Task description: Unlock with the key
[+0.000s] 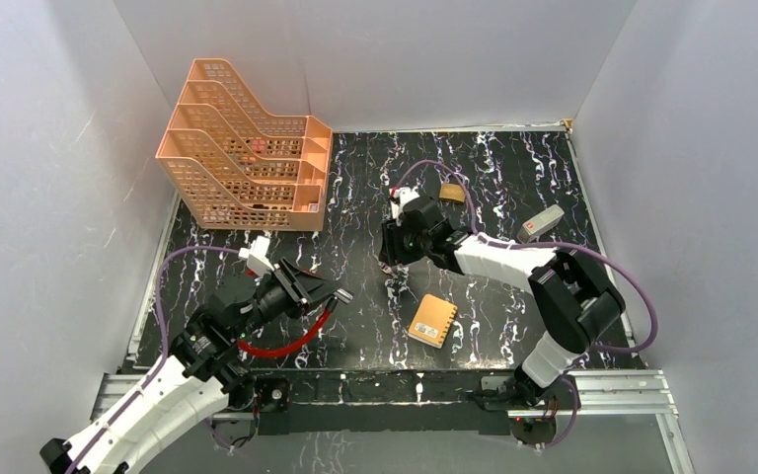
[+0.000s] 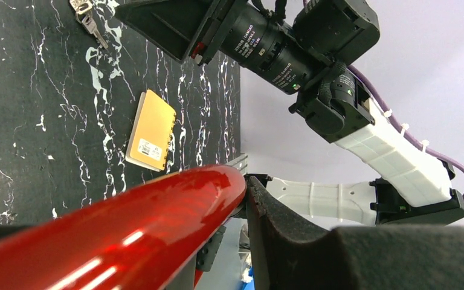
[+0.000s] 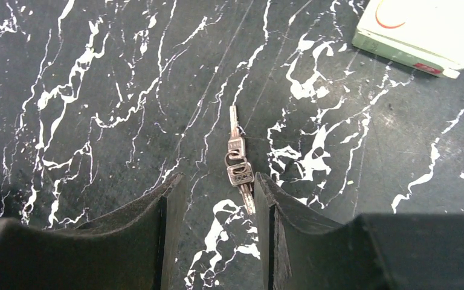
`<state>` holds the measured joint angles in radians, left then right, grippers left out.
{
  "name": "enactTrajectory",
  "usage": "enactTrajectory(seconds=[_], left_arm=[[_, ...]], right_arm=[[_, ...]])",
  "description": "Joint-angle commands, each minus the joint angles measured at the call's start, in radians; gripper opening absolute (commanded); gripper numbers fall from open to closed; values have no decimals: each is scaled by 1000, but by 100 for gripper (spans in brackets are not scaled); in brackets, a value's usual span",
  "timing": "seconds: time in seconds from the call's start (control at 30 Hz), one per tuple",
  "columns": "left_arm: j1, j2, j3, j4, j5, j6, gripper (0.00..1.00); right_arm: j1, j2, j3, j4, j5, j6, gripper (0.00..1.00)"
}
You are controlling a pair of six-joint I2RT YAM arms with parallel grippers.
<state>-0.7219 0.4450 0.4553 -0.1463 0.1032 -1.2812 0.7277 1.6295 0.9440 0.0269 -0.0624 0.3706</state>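
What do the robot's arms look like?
The left arm and right arm have white shells and black joints. A purple cable loops along each. The left hand and right hand are black, with two flat fingers.

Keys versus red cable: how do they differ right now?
The keys lie flat on the table, loose below the right gripper's open jaws; the red cable is clamped in the left gripper. The keys are tiny, dull silver; the red cable is thick, glossy. Only the cable sits between jaws.
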Motion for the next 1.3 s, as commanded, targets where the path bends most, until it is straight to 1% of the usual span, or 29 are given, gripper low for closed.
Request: enactTrajectory(seconds=[0.0,0.17,0.33,0.4,0.47,0.57,0.6,0.67,0.8,0.9,0.93,1.03,1.07,1.17,1.27], left_arm=[[4,-16,62,11,-11,39,0],[4,-11,54,21,3,47,0],[5,-9,36,34,15,42,0],[4,-8,29,38,19,39,0],[4,-9,22,43,21,34,0],[4,-12,23,33,17,29,0],[4,-14,28,16,11,26,0],[4,-21,35,-16,2,24,0],[4,-53,25,-35,-8,8,0],[4,-77,20,-55,-20,-8,0],[4,-85,21,-62,-21,-9,0],[5,-107,23,-90,-33,-14,0],[4,-114,23,-98,-38,-17,0],[5,-134,23,-119,-48,-27,0],[4,-147,27,-133,-52,-33,0]], right_arm=[[-38,-45,20,40,88,31,54],[-219,-212,-99,42,99,116,54],[-383,-309,-133,-65,166,126,55],[-421,-327,-146,-77,180,138,55],[-431,-332,-155,-72,181,149,55],[-431,-321,-154,-75,186,162,59],[-432,-320,-154,-78,196,164,62],[-431,-327,-161,-77,205,177,64],[-409,-326,-171,-50,146,185,59],[-320,-326,-167,-36,178,172,59],[-280,-321,-164,-2,181,166,59],[-154,-254,-118,10,201,142,59],[-126,-217,-100,17,182,137,58],[-77,-119,-51,43,124,141,55],[-52,-35,-8,60,70,142,54]])
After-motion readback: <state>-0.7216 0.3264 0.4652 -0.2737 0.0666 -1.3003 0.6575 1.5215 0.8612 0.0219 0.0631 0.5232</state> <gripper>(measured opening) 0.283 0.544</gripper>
